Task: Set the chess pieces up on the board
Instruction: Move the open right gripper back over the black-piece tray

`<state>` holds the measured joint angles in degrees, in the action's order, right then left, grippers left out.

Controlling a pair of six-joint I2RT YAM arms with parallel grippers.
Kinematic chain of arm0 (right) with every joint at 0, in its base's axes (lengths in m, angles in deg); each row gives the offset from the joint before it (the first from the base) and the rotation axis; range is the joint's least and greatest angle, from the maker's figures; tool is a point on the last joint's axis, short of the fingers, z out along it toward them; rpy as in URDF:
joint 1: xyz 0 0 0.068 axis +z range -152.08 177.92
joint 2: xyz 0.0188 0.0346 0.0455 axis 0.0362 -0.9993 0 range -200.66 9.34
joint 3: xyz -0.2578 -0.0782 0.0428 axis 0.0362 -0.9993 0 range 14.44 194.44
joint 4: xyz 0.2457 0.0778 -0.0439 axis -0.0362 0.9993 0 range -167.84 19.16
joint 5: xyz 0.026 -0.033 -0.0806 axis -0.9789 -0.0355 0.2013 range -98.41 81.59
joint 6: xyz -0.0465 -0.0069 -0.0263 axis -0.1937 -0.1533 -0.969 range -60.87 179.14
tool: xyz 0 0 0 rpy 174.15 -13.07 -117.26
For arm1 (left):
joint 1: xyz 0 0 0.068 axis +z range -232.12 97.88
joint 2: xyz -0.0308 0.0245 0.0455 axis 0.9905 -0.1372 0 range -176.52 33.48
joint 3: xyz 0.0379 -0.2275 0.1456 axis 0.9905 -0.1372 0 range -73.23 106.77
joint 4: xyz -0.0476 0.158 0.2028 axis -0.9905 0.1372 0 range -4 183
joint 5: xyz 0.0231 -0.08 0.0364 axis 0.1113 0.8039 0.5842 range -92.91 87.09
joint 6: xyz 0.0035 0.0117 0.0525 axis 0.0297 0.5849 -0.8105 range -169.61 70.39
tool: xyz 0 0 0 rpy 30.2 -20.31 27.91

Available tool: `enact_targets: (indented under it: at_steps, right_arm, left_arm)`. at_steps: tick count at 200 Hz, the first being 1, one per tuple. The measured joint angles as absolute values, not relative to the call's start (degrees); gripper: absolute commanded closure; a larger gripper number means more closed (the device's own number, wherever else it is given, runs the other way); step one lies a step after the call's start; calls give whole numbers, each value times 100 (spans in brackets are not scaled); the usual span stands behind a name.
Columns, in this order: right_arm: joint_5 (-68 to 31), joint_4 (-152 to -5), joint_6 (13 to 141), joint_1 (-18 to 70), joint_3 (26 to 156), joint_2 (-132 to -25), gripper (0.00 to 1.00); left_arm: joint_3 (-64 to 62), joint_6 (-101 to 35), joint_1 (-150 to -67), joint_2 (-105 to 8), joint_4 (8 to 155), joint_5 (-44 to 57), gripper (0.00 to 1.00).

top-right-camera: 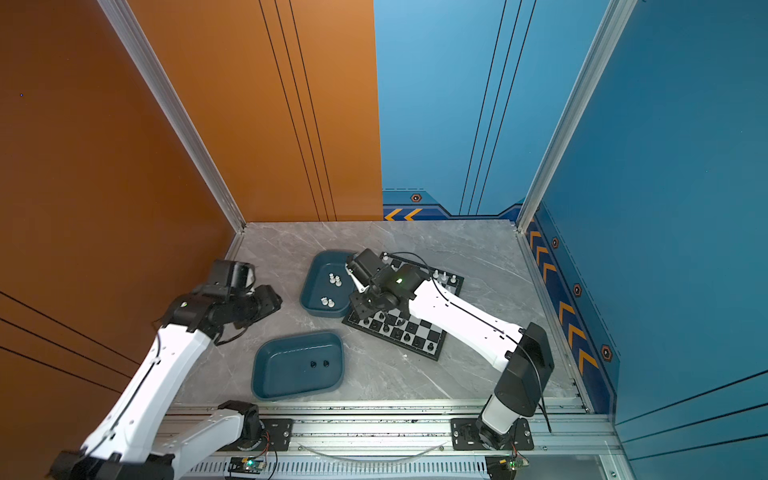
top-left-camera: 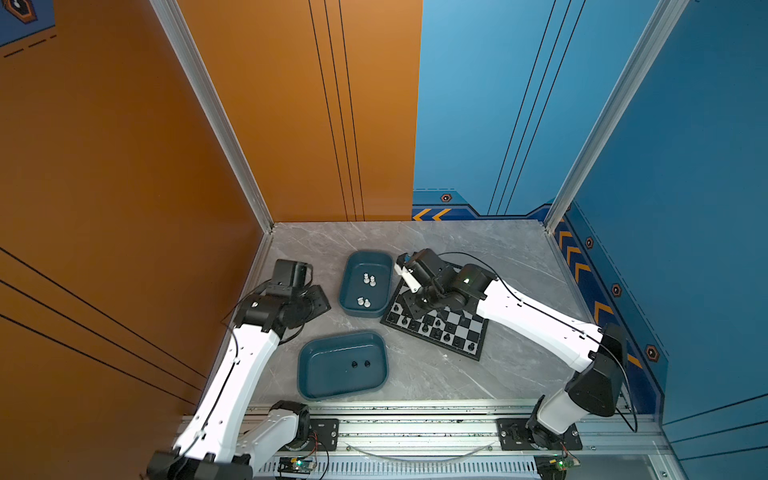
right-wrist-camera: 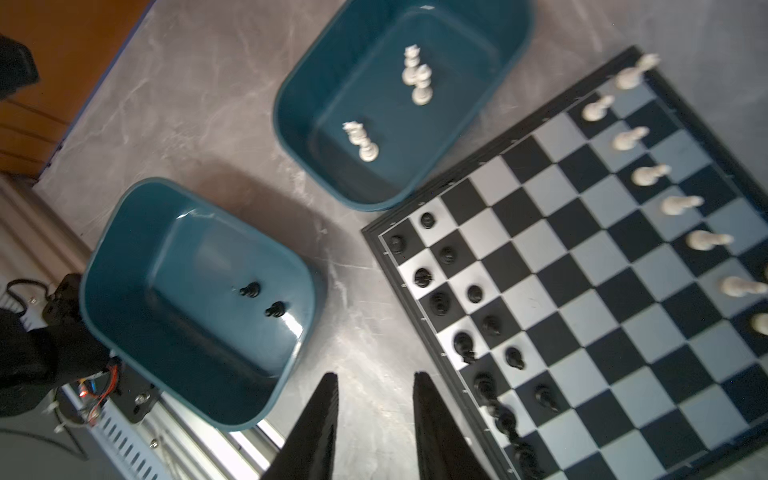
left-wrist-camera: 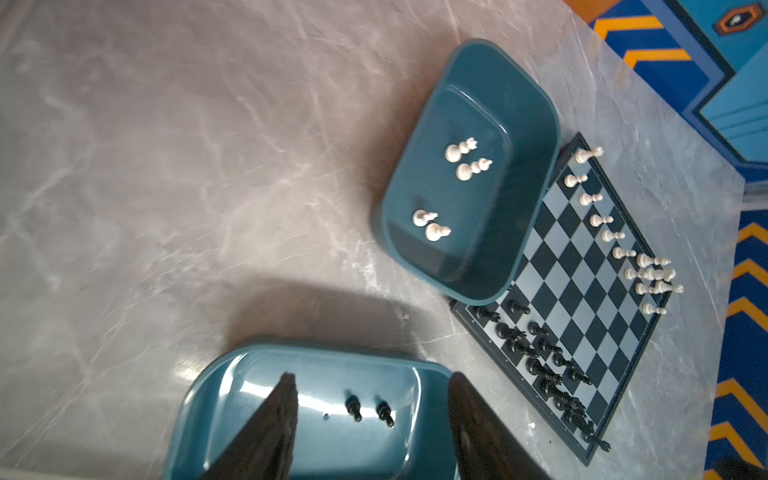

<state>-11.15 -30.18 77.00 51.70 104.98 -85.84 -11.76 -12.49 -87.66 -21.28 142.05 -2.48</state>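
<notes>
Grey marble tabletop (top-left-camera: 436, 382) fills the lower middle of both top views. Right of centre lies the black-and-silver chessboard (right-wrist-camera: 582, 291), with black chessmen (right-wrist-camera: 440, 303) on its nearer side and white chessmen (right-wrist-camera: 677, 205) on the farther. Two small black plastic pawns (left-wrist-camera: 353, 405) stand upright in the nearer teal plastic tray (top-left-camera: 328, 374), just ahead of the left gripper (left-wrist-camera: 370, 376), whose fingers are apart and empty; this looks the nearer arm. The right gripper (right-wrist-camera: 375, 376) hangs by the board's corner, fingers narrowly apart and empty. Bare table separates that tray from the board.

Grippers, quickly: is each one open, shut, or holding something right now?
Black left gripper: jaws wide open, nothing between them.
Black right gripper: jaws apart with a narrower gap, nothing held.
</notes>
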Motion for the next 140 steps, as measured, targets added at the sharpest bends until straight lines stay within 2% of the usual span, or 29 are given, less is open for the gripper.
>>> enact_targets:
  at_steps: [35, 76, 140]
  right_arm:
    - [-1165, -2935, 7768, 5760, 10594, -9200, 70]
    - [-1012, -2889, 8011, 6370, 11007, -10009, 69]
    - [-964, -2764, 8175, 6930, 11342, -10724, 69]
  left_arm:
    - [-1657, -1393, -7828, -1486, 14598, 36, 39]
    - [-1908, -1682, -7911, -1818, 14629, 267, 40]
    - [-2050, -1679, -7920, -1448, 14579, 475, 41]
